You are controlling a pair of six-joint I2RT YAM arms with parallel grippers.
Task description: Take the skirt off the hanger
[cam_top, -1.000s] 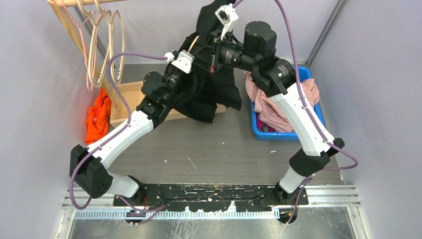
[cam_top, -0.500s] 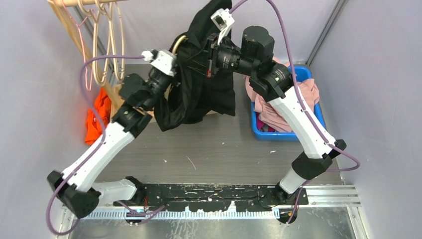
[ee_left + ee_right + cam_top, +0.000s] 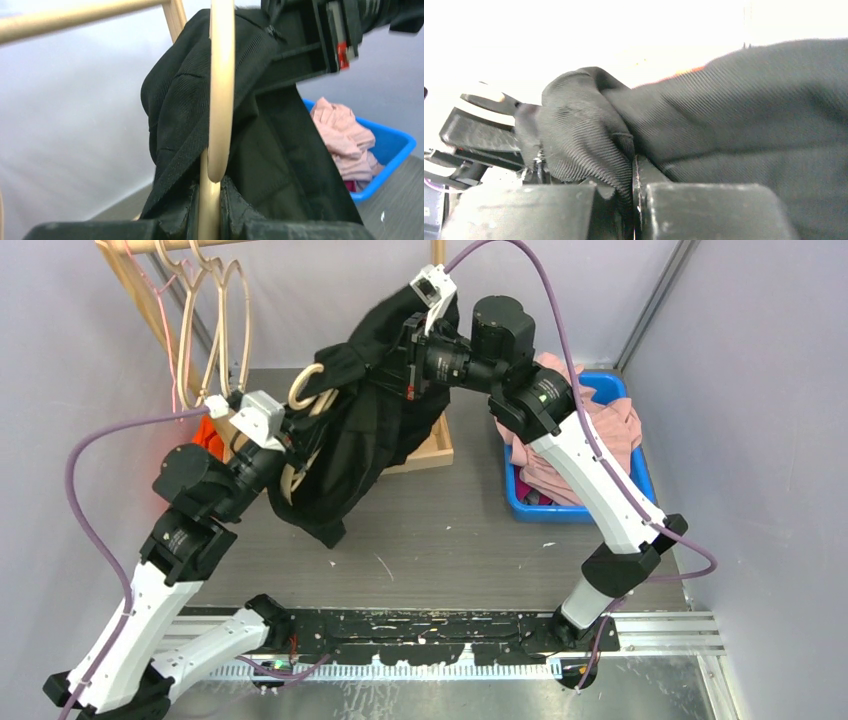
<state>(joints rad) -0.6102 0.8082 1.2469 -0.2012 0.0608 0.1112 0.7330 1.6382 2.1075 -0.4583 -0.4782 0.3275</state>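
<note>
A black skirt (image 3: 355, 445) hangs in the air between my two arms, stretched from upper right to lower left. My left gripper (image 3: 297, 437) is shut on the pale wooden hanger (image 3: 305, 390), whose bar runs up between the fingers in the left wrist view (image 3: 220, 100), with the skirt's waistband (image 3: 190, 145) draped over it. My right gripper (image 3: 395, 350) is shut on a fold of the skirt (image 3: 589, 135) high at the back. The skirt's lower hem (image 3: 325, 530) dangles just above the table.
A wooden rack (image 3: 180, 300) with several empty hangers stands at the back left. An orange garment (image 3: 205, 435) lies below it. A blue bin (image 3: 610, 490) with pink clothes (image 3: 560, 460) sits at the right. A wooden rack base (image 3: 425, 455) lies behind the skirt.
My left arm has pulled back and to the left with the hanger. The skirt has stretched out between the grippers. My right gripper has shifted a little left with the cloth.
</note>
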